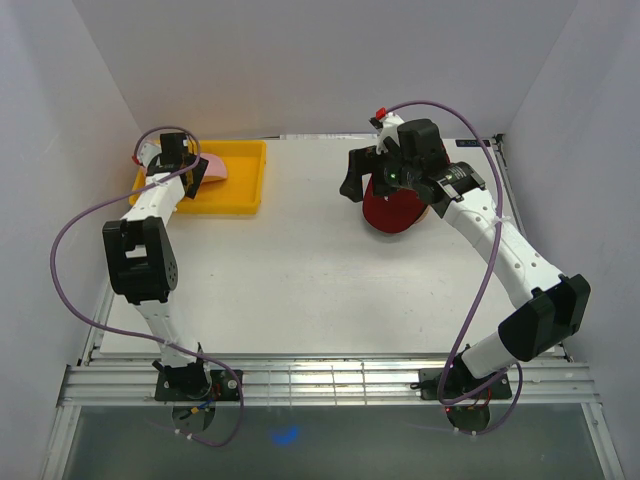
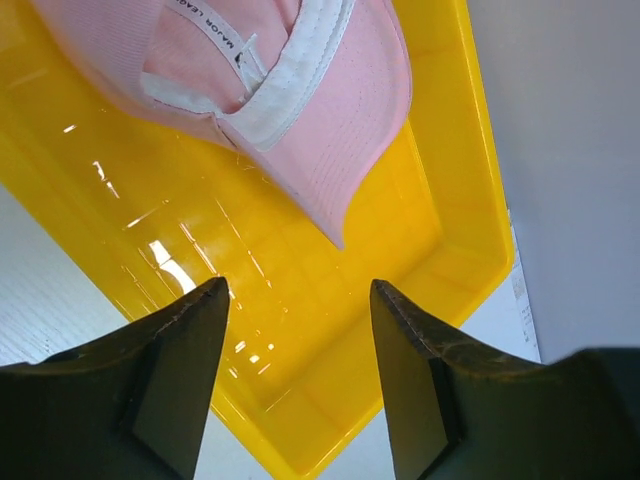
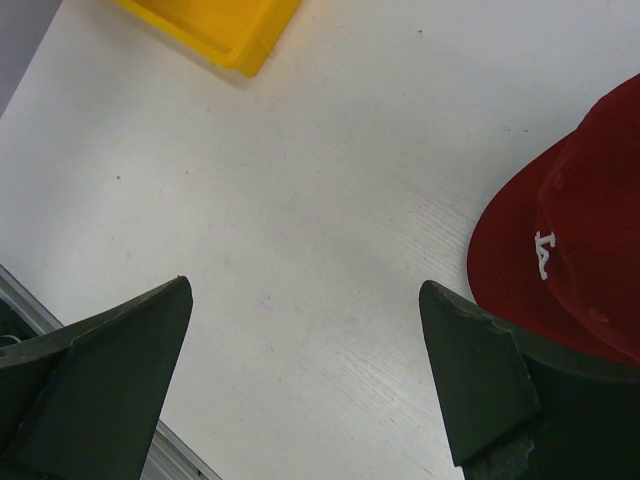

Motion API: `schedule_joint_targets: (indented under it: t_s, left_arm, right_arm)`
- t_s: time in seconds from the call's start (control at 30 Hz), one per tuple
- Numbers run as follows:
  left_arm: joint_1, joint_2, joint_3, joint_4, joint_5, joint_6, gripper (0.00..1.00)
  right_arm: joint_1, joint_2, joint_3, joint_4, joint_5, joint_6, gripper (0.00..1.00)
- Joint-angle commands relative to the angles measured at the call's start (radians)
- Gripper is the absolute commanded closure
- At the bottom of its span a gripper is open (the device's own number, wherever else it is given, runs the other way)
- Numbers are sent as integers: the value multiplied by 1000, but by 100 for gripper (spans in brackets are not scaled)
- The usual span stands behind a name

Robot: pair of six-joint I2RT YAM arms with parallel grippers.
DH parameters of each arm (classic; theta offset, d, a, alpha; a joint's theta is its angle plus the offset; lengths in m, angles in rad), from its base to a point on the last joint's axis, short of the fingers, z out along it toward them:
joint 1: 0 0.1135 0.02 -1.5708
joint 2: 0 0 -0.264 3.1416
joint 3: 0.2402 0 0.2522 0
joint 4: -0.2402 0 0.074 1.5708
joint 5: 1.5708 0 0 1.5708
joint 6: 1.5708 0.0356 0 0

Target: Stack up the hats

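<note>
**Two soft hats well apart, both grippers empty**

The pink hat (image 2: 330, 120) lies upside down in the yellow tray (image 2: 440, 200) at the far-left corner of the bench (image 1: 300, 270). Its white sweatband and label show, and its brim points toward the left gripper (image 2: 297, 290). That gripper's fingers stand apart just short of the brim, with nothing between them.

The dark red hat (image 3: 570, 230) sits crown up toward the far-right edge. The right gripper (image 3: 305, 290) hovers beside it, spread wide and empty.

Both hats look light, with a crown that would likely crumple under a pinch. The stiffer brim seems the surest hold, though the tray wall may crowd the approach.
</note>
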Motion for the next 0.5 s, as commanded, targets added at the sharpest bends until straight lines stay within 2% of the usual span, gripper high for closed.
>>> schedule_joint_targets:
  t_s: [0.0, 0.13, 0.33, 0.47]
  left_arm:
    - [-3, 4, 42, -3, -14, -35, 31]
    - [-3, 59, 81, -32, -34, -107, 31]
    - [-3, 165, 105, 34, -32, -158, 28]
    - [-3, 222, 136, 25, -14, -171, 37]
  right_arm:
    - [1, 0, 12, 43, 5, 4, 0]
    - [-1, 22, 25, 39, 4, -1, 0]
    - [-1, 40, 22, 37, 5, -5, 0]
    - [-1, 45, 12, 42, 10, -8, 0]
